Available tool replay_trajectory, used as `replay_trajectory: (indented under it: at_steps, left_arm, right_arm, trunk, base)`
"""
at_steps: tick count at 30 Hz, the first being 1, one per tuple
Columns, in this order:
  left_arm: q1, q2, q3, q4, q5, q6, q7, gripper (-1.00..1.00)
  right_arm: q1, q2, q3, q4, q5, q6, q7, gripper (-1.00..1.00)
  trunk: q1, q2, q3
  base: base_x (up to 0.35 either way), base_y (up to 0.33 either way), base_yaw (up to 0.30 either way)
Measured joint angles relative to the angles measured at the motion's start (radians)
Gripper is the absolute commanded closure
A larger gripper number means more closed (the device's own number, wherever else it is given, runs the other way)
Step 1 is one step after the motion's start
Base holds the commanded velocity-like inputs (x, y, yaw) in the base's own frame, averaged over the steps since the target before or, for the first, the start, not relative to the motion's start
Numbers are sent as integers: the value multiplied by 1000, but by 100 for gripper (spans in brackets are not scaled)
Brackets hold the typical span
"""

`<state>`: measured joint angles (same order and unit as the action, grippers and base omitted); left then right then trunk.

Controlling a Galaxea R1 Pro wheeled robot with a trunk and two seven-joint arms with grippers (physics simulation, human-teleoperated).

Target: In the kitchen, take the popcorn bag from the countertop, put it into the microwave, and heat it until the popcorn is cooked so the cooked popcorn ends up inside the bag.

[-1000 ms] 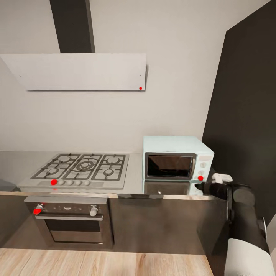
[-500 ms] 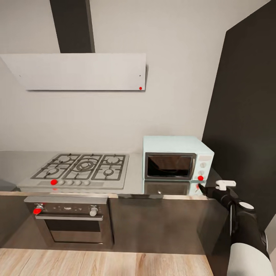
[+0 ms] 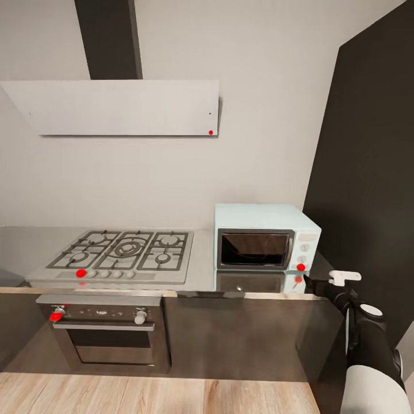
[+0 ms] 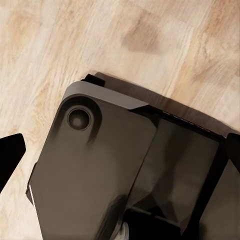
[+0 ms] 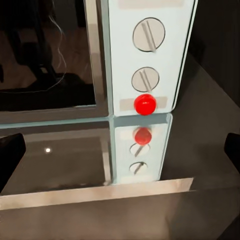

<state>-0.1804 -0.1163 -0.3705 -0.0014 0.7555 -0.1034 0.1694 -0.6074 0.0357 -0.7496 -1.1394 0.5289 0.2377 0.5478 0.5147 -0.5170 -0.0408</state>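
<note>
Head view: microwave (image 3: 267,236) door is sitting closed at center right; right gripper (image 5: 120,150), fingers apart, is aiming at its red button (image 5: 145,104); heating seemingly remaining.

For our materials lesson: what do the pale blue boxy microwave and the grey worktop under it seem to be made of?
Pale blue boxy microwave: looks like painted metal or plastic with a smooth satin finish; its door is dark glass, showing reflections. Grey worktop: probably polished steel, since it mirrors the microwave's knobs and red button.

Right arm (image 3: 362,328): black links, white upper segment, white wrist bracket (image 3: 344,277).
</note>
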Motion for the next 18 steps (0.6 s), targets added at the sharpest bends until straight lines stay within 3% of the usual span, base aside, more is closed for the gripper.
replay_trajectory:
  at_steps: [18]
  left_arm:
    - [0, 0, 0, 0, -1, 1, -9, -100]
  right_arm:
    - [0, -7, -2, 67, 1, -4, -4, -100]
  trunk:
    - [0, 0, 0]
  base:
    - [89, 0, 0]
